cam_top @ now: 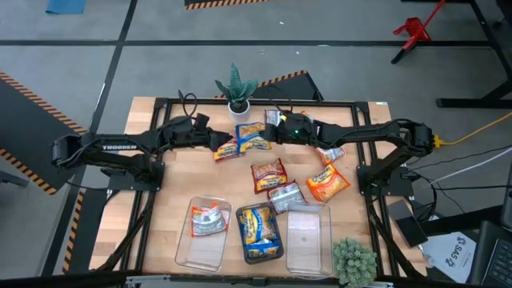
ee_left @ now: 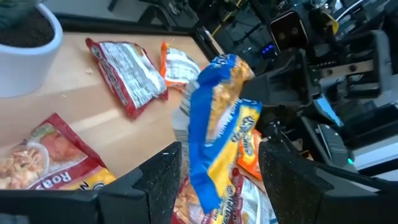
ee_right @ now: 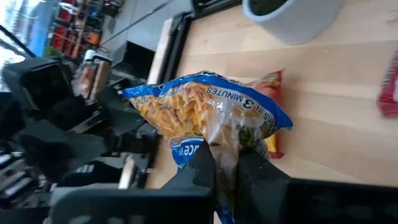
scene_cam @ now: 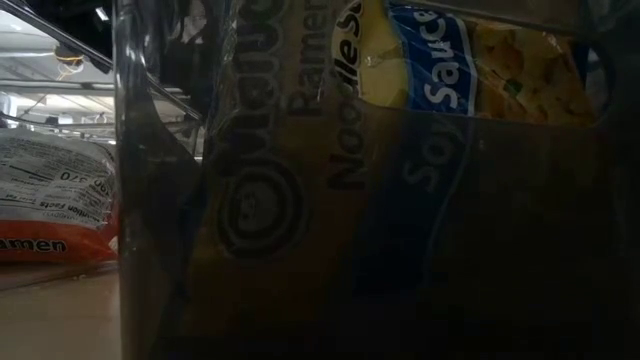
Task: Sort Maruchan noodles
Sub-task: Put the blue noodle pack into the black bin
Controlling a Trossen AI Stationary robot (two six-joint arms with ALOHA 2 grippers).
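Note:
My right gripper (ee_right: 227, 171) is shut on a blue-and-yellow noodle packet (ee_right: 205, 106), over the far middle of the table (cam_top: 254, 138). My left gripper (ee_left: 217, 180) is open, with one finger on each side of that same packet (ee_left: 214, 130); I see no touch. Loose packets lie on the wood: a red one (cam_top: 268, 174), an orange one (cam_top: 328, 182), a silver one (cam_top: 286, 196) and another below the left gripper (cam_top: 226, 150). A red-and-silver packet (cam_top: 210, 220) lies in the left bin and a blue-and-yellow one (cam_top: 260, 232) in the middle bin. My right gripper pinches the blue-and-yellow packet between its two fingers at one crinkled edge (ee_right: 225, 146). It comes roughly level from the table's right. The packet stands up beyond the fingers, raised above the packets on the table; its lower end is hidden behind my right fingers.
Three clear bins stand in a row at the near edge; the right one (cam_top: 308, 236) holds no coloured packet. A potted plant (cam_top: 236, 90) stands at the far edge and a bushy one (cam_top: 354, 260) at the near right corner. A black frame (cam_top: 160, 102) rims the table.

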